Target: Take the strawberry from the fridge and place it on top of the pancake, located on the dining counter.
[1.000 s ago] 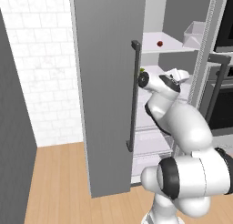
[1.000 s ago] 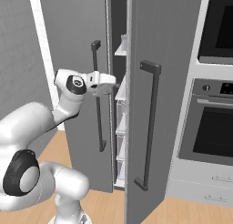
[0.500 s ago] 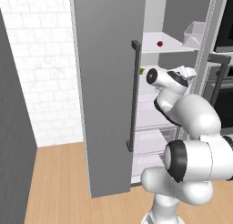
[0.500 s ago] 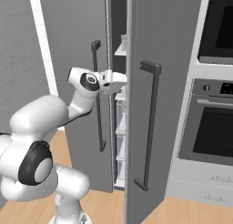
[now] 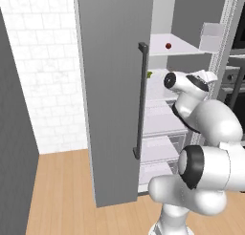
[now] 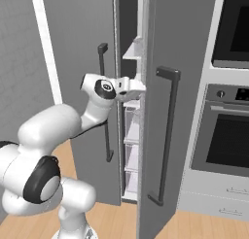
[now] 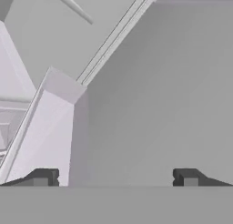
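Claw (image 7: 113,177) fingers were spread wide and held nothing, ready to reach in. Biggest was the fridge (image 5: 115,86), its left door swung open so the arm could get inside. High on a white shelf (image 5: 174,50) sat the tiny strawberry (image 5: 168,46).

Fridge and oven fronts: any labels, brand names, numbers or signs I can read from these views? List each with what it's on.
None readable: the fridge doors and shelves carry no lettering.
The oven control panel has a knob and a dark display, but no legible characters.
The strawberry shelf bears no label.
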### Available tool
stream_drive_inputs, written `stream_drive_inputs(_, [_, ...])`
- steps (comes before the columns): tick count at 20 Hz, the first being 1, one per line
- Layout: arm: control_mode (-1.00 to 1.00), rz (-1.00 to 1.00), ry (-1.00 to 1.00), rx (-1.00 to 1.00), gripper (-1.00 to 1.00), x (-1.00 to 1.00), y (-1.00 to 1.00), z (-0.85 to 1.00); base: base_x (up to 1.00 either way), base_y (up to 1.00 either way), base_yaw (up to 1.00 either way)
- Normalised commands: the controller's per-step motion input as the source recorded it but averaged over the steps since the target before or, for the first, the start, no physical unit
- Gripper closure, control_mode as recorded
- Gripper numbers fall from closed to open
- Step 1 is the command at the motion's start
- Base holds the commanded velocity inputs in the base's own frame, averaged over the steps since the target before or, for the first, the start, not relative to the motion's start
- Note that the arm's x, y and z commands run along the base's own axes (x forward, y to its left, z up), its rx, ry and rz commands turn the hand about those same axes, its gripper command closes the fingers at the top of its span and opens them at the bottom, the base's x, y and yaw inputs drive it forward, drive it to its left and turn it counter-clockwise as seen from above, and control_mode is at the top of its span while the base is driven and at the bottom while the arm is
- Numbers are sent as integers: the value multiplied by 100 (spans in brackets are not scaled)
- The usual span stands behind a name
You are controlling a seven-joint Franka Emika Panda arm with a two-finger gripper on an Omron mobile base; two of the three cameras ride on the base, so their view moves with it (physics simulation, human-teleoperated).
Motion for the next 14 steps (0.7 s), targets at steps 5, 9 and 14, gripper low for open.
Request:
stream_drive_inputs(5, [-100,-2,-3,1,-100,-21,-88,1,0,0,0])
stream_drive_inputs(9, [-100,-2,0,4,-100,-10,-99,0,0,0,0])
stream_drive_inputs(14, [-100,-2,0,3,-100,-6,-89,-1,0,0,0])
